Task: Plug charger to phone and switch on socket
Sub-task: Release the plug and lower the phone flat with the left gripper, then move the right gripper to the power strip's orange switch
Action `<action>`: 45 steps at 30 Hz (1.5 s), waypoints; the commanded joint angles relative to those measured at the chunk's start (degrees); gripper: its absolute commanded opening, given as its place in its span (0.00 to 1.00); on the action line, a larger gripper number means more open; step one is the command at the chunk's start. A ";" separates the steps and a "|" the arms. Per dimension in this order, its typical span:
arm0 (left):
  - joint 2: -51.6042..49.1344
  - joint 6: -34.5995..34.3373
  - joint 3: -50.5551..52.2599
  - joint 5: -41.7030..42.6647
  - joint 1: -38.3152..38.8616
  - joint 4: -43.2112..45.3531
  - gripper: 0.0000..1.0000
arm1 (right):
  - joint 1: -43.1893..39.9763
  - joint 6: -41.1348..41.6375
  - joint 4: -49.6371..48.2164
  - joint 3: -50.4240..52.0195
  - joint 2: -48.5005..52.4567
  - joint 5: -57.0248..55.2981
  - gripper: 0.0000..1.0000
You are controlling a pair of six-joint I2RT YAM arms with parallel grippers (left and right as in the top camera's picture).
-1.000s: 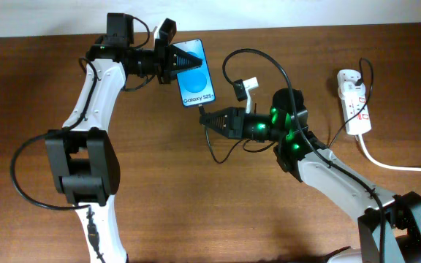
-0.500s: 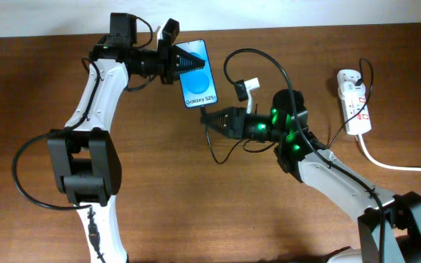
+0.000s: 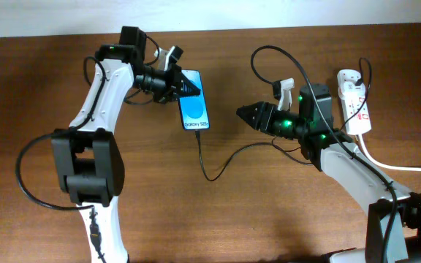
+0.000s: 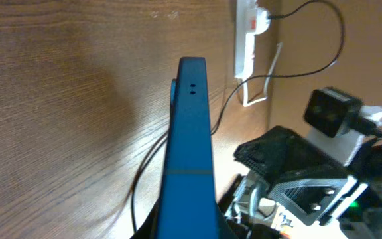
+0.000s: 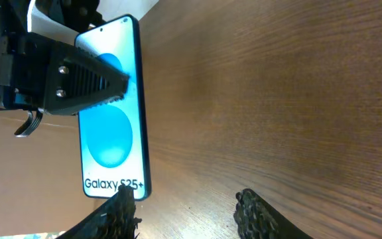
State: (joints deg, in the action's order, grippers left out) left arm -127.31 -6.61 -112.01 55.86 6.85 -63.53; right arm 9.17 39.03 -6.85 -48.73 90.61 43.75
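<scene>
The left hand is clamping the phone, the charger seemingly sitting plugged in. The right hand is hovering agape, empty, and the socket is awaiting switching.

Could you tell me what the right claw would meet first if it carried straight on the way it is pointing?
Most likely the phone, held by the left claw. The open right claw points over bare table toward its long edge; height is unclear, so it might pass above.
</scene>
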 commanded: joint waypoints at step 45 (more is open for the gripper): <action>17.77 -2.49 -7.58 -49.05 0.61 -5.16 0.82 | 2.36 -13.31 23.67 -0.35 -26.71 -20.98 0.55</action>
State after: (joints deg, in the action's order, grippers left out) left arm -110.65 -8.99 -119.33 7.07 7.81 -68.27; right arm 11.46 27.97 14.26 -48.69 69.28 28.64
